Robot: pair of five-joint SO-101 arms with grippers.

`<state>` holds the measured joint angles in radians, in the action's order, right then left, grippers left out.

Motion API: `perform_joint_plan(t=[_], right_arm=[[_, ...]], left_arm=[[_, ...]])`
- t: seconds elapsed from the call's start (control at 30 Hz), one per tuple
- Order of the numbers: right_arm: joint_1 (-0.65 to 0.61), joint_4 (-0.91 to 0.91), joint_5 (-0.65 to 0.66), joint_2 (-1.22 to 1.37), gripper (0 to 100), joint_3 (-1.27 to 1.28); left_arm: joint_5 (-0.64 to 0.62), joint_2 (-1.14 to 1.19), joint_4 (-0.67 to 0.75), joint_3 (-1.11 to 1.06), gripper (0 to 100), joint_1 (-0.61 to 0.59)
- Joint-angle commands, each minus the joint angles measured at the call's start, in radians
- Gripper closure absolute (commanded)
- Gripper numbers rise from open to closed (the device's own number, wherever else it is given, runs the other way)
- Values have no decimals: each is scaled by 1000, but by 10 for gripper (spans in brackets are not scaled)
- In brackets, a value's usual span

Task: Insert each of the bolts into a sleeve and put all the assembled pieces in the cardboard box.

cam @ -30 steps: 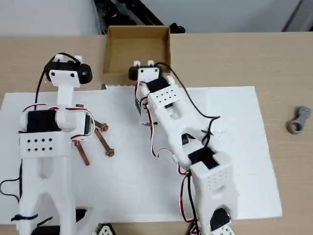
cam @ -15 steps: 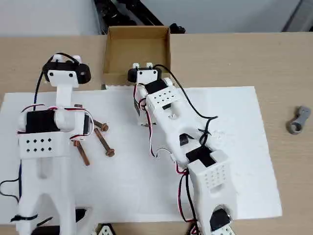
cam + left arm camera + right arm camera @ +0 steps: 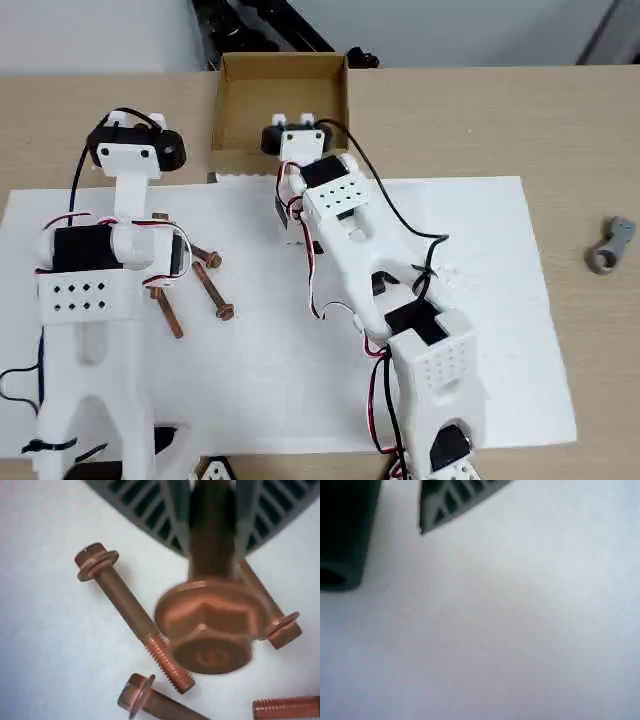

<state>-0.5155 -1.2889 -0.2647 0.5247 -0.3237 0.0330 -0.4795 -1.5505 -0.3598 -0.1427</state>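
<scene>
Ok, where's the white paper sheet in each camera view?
High view: the white sheet covers the middle of the table.
Left wrist view: the sheet lies behind the held bolt and loose bolts.
Right wrist view: the sheet lies behind the dark sleeve.
Shared landmark: the loose bolts, in the high and left wrist views.

A light wooden table carries a large white sheet spread flat across its middle. Copper-coloured bolts lie loose on the sheet's left part, close together and at different angles. An open cardboard box sits on the bare wood just beyond the sheet's far edge. A small grey part lies on the wood, well right of the sheet
</scene>
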Motion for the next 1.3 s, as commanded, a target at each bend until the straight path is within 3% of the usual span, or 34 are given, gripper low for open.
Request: perform_joint_plan(t=[0.0,0.2,0.9,0.97,1.07,1.27], right_arm=[[28,41,-5,-61,816,-29],[38,93,-2,13,816,-31],[-30,16,-3,94,818,-29],[-30,15,-2,97,855,-28],[-30,15,-3,120,987,-28],[-30,4,-5,136,988,-28]], left_arm=[[3,-43,15,7,994,-5],[3,-43,15,7,994,-5],[17,-43,2,7,994,-5],[18,-44,2,7,994,-5],[17,-44,8,7,994,-5],[17,-44,3,8,994,-5]])
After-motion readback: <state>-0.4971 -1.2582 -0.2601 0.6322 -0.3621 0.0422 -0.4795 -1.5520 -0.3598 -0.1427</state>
